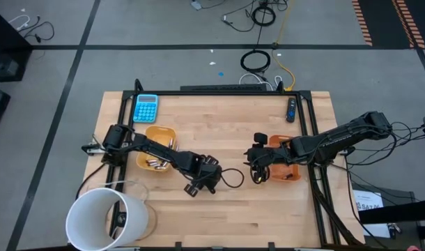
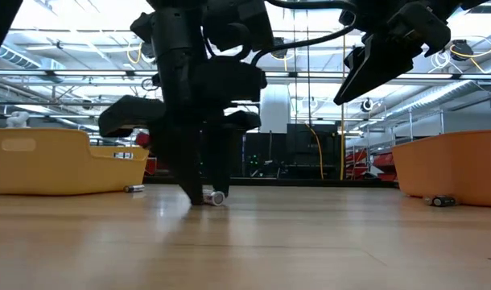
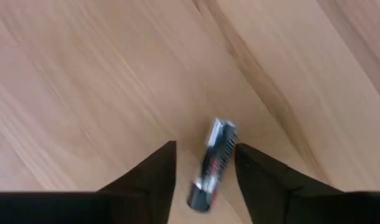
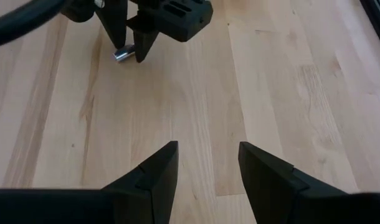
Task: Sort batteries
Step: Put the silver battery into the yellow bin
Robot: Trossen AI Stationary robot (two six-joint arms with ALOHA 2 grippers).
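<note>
A silvery-grey battery (image 3: 215,163) lies flat on the wood, also seen in the low view (image 2: 216,197) and in the right wrist view (image 4: 122,55). My left gripper (image 3: 205,145) is open and down at the table (image 1: 197,185), with one finger on each side of this battery and a gap showing on both sides. My right gripper (image 4: 207,147) is open and empty, hovering above the table (image 1: 257,174) beside the right orange tray (image 1: 286,171). The left orange tray (image 1: 159,134) holds several silvery batteries (image 1: 157,164).
A blue calculator (image 1: 145,108) and a dark oblong object (image 1: 291,109) lie near the far edge. A white bucket (image 1: 104,219) stands at the near left corner. Loose batteries lie beside the left tray (image 2: 133,188) and the right tray (image 2: 443,200). Bare wood lies between the grippers.
</note>
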